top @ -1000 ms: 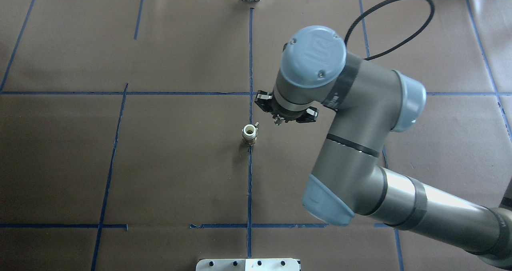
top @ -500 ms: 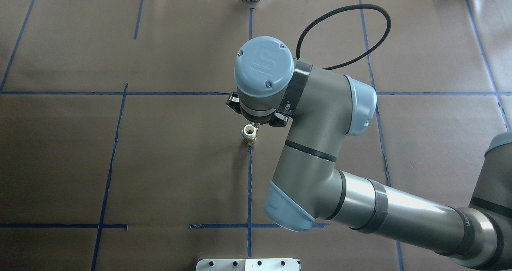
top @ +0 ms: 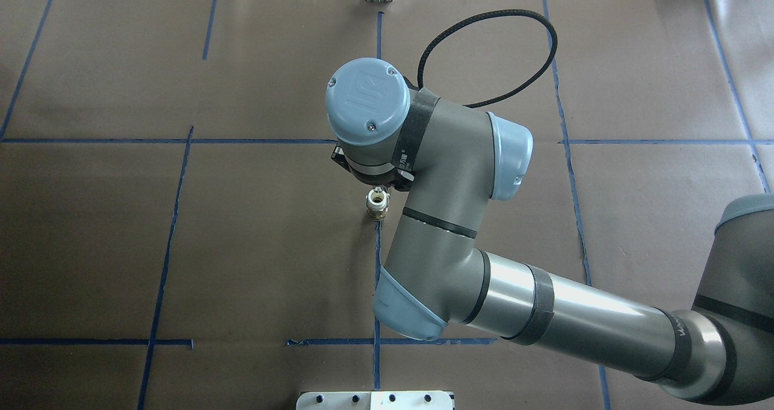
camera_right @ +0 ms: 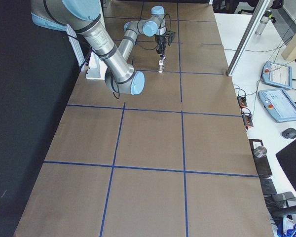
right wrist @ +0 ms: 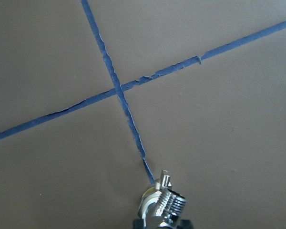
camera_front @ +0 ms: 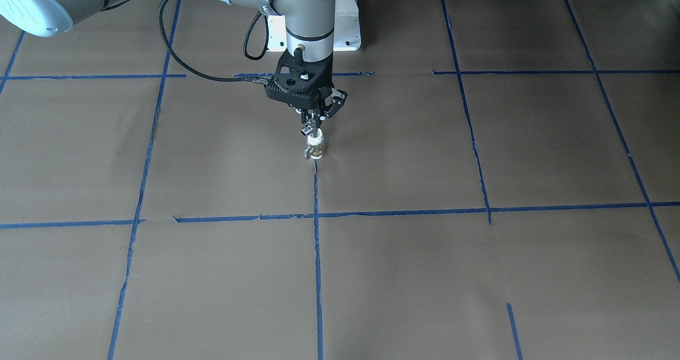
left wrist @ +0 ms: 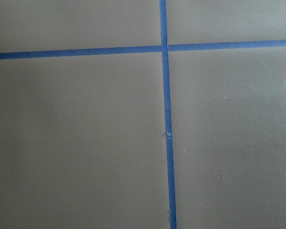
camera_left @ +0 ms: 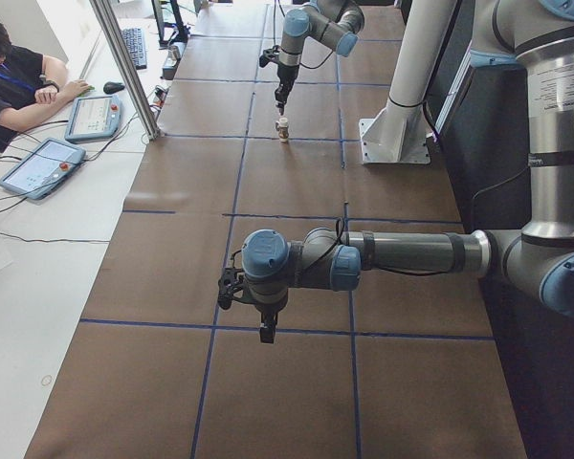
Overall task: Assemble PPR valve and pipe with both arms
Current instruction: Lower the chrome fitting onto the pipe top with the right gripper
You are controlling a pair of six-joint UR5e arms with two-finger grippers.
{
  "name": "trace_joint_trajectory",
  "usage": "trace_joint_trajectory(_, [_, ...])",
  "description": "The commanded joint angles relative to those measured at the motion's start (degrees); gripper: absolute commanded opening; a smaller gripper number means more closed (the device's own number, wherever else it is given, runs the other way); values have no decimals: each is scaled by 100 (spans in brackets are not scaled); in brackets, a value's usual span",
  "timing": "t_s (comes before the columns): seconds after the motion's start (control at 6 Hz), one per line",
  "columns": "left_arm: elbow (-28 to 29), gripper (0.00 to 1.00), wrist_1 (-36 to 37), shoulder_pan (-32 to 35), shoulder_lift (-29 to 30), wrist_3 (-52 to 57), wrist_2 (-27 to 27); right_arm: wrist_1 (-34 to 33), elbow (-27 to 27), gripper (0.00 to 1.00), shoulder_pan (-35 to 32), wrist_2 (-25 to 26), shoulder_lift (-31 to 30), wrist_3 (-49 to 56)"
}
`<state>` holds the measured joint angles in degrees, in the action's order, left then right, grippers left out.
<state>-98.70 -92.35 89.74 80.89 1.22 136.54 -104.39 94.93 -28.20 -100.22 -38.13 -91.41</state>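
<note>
**Right arm with the valve over the standing pipe**

The jaws of the right gripper [camera_front: 314,128] point down and are clamped on the ribbed chrome PPR valve [right wrist: 162,204], directly above the pipe [top: 376,204]. The pipe stands upright on a blue tape line [camera_front: 317,254] of the brown tabletop [camera_front: 478,285], white open end up and brassy body below. The left gripper [camera_left: 266,331] hovers well apart; whether its jaws are apart or together cannot be told. An operator [camera_left: 14,81] sits at a white desk.

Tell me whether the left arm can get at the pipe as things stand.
Probably, but only from the side. The right gripper, shut on the PPR valve, hangs right above the pipe, blocking its top; the left gripper hovers far off.
</note>
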Motion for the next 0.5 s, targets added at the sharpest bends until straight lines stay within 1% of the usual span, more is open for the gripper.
trace_joint_trajectory(0.0, [0, 100, -2, 0, 6, -8, -4, -2, -44, 0, 78, 46, 7, -9])
trace_joint_trajectory(0.33, [9, 100, 7, 0, 6, -8, -4, 6, -53, 0, 122, 90, -1, -9])
